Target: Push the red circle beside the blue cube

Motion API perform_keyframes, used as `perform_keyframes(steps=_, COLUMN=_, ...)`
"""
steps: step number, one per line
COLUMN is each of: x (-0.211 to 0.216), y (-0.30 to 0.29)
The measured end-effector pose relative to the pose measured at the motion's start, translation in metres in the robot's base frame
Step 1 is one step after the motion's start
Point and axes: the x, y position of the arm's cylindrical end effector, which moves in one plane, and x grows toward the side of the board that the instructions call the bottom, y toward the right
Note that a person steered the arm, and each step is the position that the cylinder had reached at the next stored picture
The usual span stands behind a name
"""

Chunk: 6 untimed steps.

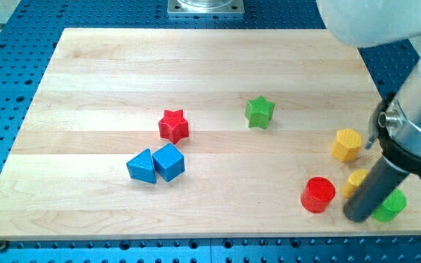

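Note:
The red circle (318,194) lies at the view's lower right of the wooden board (123,73). The blue cube (169,161) sits left of centre, touching a blue triangle (141,166) on its left. My tip (357,217) is at the end of the dark rod, just right of the red circle and slightly below it, with a small gap between them. The rod covers part of a yellow block (355,180) behind it.
A red star (173,125) lies just above the blue cube. A green star (259,112) sits near the centre. A yellow hexagon (347,144) is above the red circle. A green block (392,206) lies right of the rod, near the board's right edge.

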Motion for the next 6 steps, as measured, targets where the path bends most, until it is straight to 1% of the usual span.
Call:
perform_keyframes(steps=1, x=-0.02, y=-0.042)
perform_keyframes(steps=2, x=-0.046, y=-0.117)
perform_keyframes(steps=3, x=0.0, y=-0.096)
perform_keyframes(steps=4, x=-0.03, y=-0.14)
perform_keyframes(steps=5, x=-0.018, y=-0.154)
perform_keyframes(steps=6, x=-0.025, y=-0.155)
